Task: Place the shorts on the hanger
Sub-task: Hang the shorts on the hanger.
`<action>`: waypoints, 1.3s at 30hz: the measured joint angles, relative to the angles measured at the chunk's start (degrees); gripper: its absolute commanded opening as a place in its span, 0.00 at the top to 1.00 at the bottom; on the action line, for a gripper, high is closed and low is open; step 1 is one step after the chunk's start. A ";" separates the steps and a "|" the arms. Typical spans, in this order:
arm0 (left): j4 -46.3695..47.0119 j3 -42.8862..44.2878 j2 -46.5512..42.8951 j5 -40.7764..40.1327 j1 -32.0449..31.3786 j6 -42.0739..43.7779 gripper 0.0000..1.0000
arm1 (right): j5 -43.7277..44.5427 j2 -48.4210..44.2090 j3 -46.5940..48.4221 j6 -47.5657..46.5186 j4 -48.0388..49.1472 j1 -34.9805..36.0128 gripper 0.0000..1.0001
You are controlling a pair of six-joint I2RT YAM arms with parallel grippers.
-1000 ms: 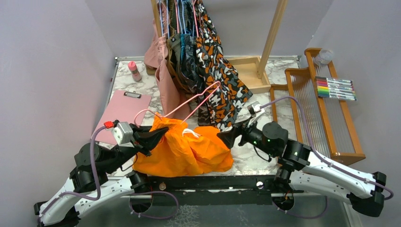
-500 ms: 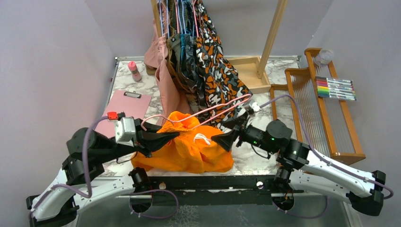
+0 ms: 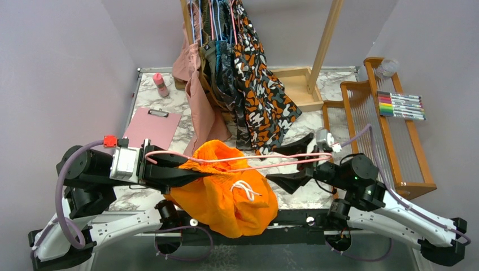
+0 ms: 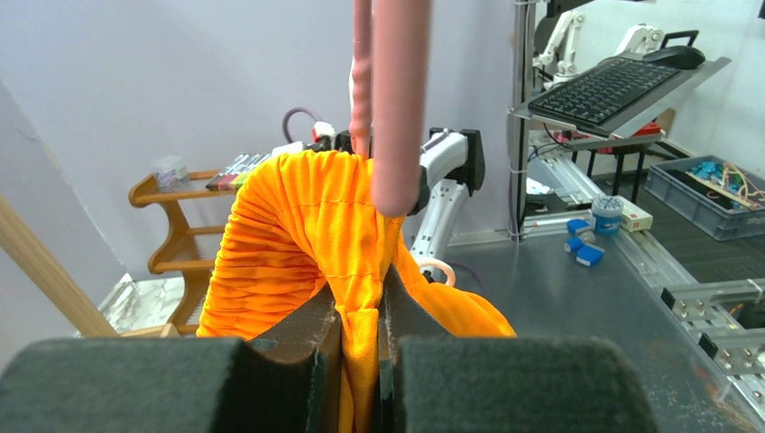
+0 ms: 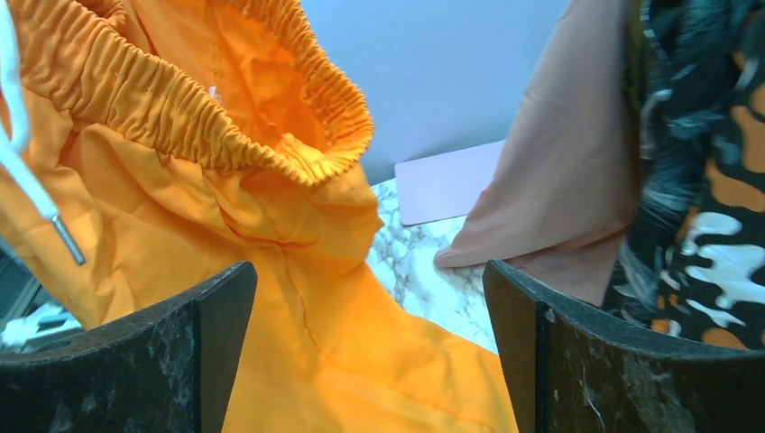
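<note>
Top view: the left gripper (image 3: 195, 169) pinches the orange shorts (image 3: 231, 197), which hang bunched between the two arms. The pink hanger (image 3: 299, 162) lies across them toward the right gripper (image 3: 274, 164).

Left wrist: the fingers (image 4: 298, 361) press together on a waistband fold, and the hanger wire rises just above.

Right wrist: only here is it clear that the spread fingers (image 5: 613, 361) hold nothing; the shorts lie beyond.

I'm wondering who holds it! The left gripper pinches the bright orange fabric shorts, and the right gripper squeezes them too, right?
Not quite. The left gripper does pinch the bright orange fabric shorts, but the right gripper is open, as the right wrist view shows.
</note>
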 measured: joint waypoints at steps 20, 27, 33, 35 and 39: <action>0.76 1.40 2.16 2.71 0.00 0.07 1.00 | -25.86 24.65 5.51 5.86 18.51 0.00 0.60; 0.42 1.40 2.10 1.97 0.00 0.83 1.00 | -26.58 25.38 6.29 6.05 20.39 0.00 0.99; -0.50 0.79 1.79 -2.10 0.00 3.34 1.00 | -15.52 17.86 7.87 0.02 13.60 0.00 0.99; -0.59 0.33 1.90 -3.67 0.00 4.46 1.00 | -11.58 15.41 8.63 -1.95 11.52 0.00 0.99; -0.48 -0.07 2.97 -5.92 0.00 6.32 1.00 | -4.22 10.82 9.62 -6.08 6.93 0.00 0.99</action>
